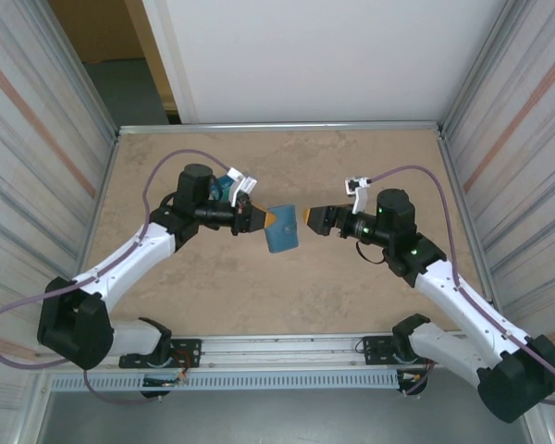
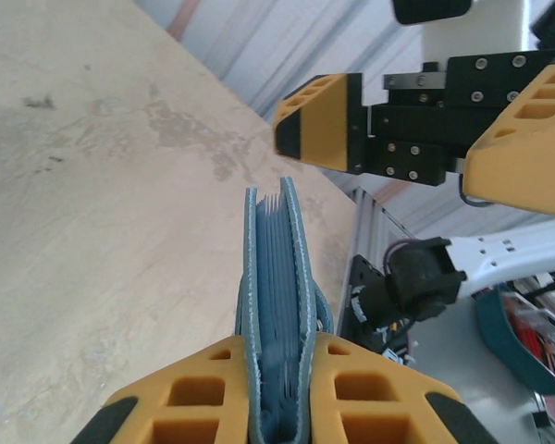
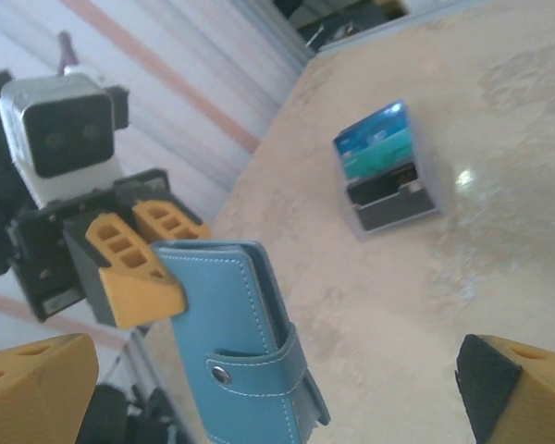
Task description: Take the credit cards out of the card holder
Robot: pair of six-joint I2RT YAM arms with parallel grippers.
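Top external, centre of frame: card holder (image 1: 281, 235) is clamped in the left tool (image 1: 265, 220), strap (image 3: 259, 363) snapped. Right tool (image 1: 308, 220) is spread wide just beside it. Holder presented; unsnapping judged next.

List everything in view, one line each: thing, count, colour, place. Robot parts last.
card holder: one, teal-blue, mid-table between the two arms.
card case: one, clear with a black insert, on the table beyond the left arm.
cards: at least two, blue and teal, standing in the card case.
table: one, tan, under everything.
left arm: one, white and black, orange jaws shut on the card holder.
right arm: one, white and black, orange jaws open, facing the card holder.
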